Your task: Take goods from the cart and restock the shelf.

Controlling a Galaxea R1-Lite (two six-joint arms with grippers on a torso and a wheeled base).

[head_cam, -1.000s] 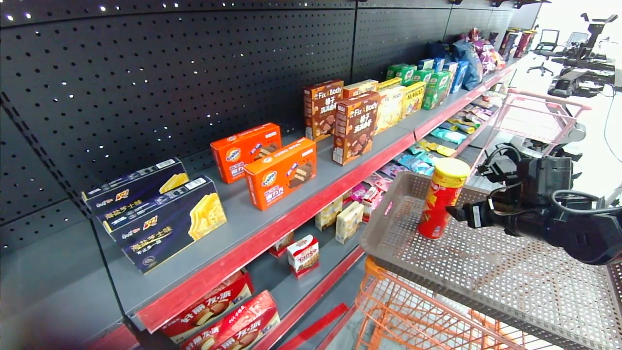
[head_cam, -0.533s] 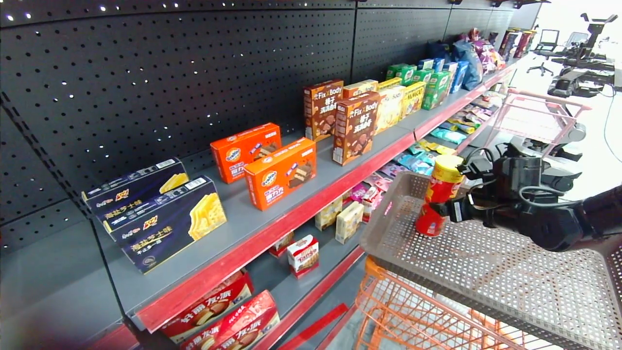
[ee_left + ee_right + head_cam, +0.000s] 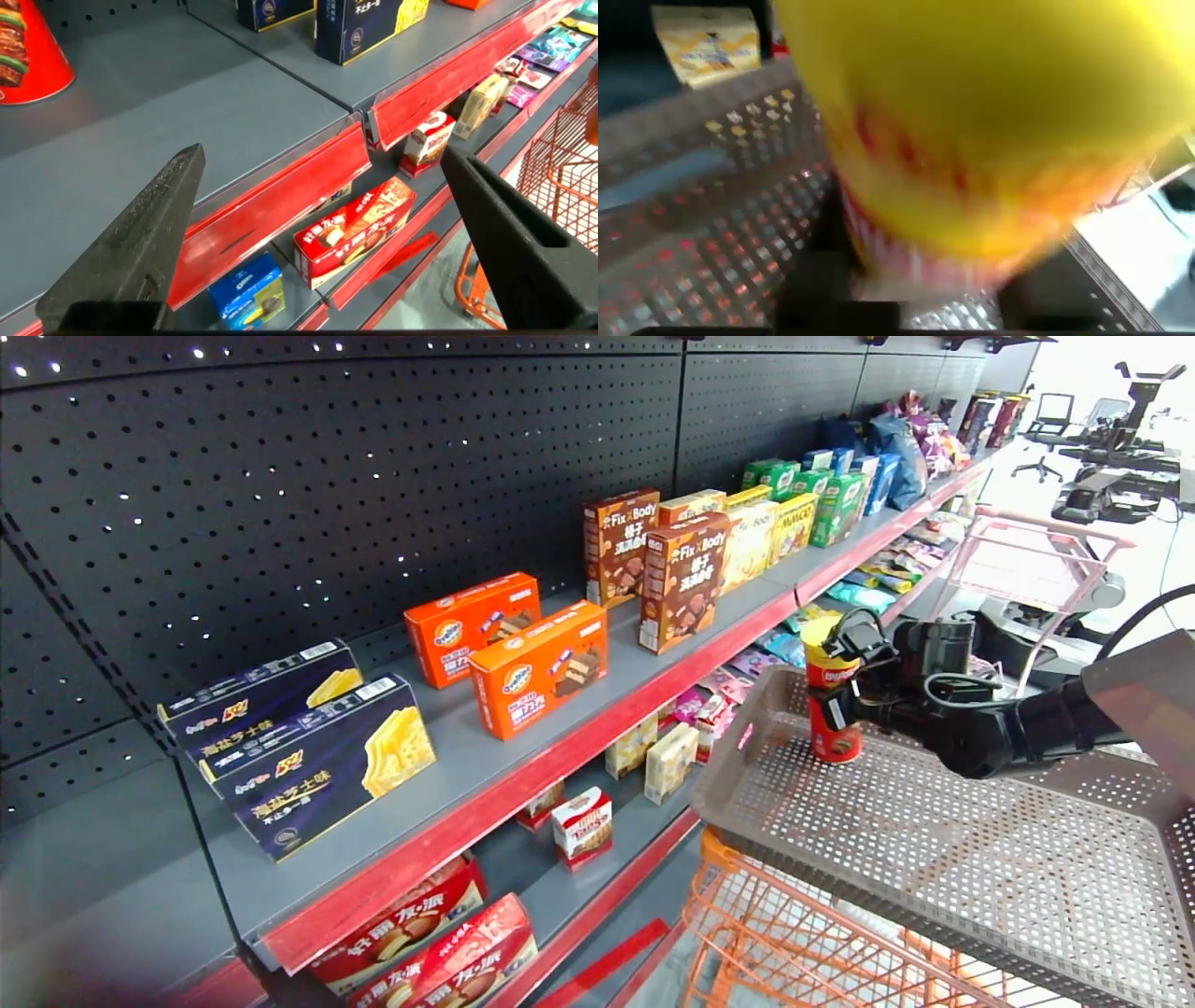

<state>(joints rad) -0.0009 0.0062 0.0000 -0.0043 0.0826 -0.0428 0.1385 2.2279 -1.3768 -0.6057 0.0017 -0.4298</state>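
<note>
the can (image 3: 837, 744), its middle hidden behind the right gripper (image 3: 840, 683), is a yellow-and-red blur up close. both fingers (image 3: 140, 252) of the left gripper (image 3: 320, 159) are cropped at their bases; beyond one finger, a red pack (image 3: 28, 56) is cropped too.

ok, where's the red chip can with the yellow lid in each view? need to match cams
Head view: red cylindrical chip can with yellow lid stands right of centre, in the shelf-side corner of the grey perforated plastic basket, at the right end effector.
Left wrist view: faces the red-edged shelves instead.
Right wrist view: can looms close and blurred across the centre.
Shared landmark: the basket's perforated floor.
</note>
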